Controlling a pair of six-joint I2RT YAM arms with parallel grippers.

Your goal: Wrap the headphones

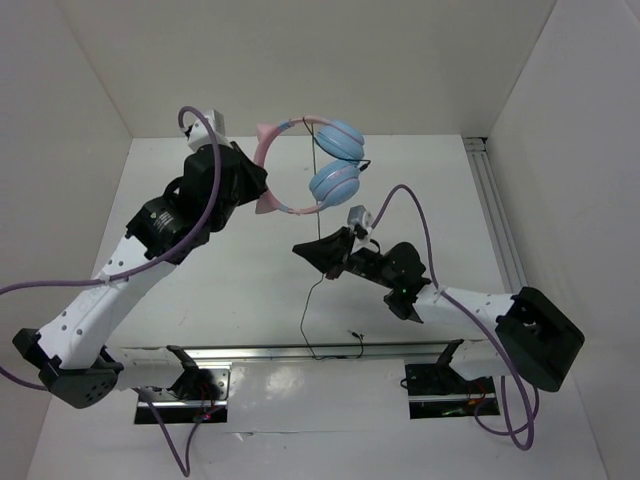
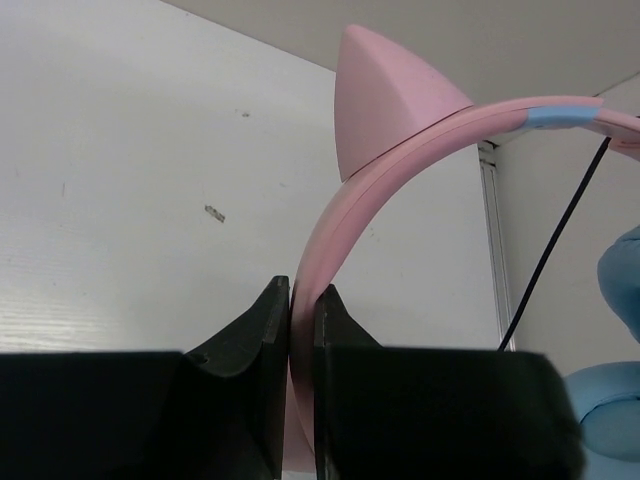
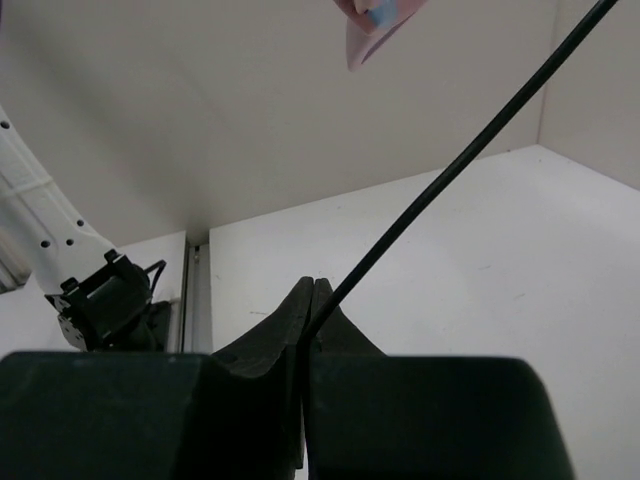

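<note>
Headphones [image 1: 335, 160] held aloft above the surface [image 1: 240, 290]: left fingers [image 2: 258, 330] pinch the headband [image 2: 345, 215], right fingers [image 3: 278, 335] pinch the cord [image 3: 470, 160]. Risk: pulling the taut cord may drag the headband from its narrow grip, or the cord may slip

Bright, even light from above casts only soft, faint shadows on the white table [image 1: 250, 290]; every view is sharp, but the left wrist view shows some glare on the table.

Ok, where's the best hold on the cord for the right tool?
Likely the taut stretch of cord just above where the right tool pinches it, coming from the side with jaws across it. It runs thin and straight there, while the left tool holds the headband up.
</note>
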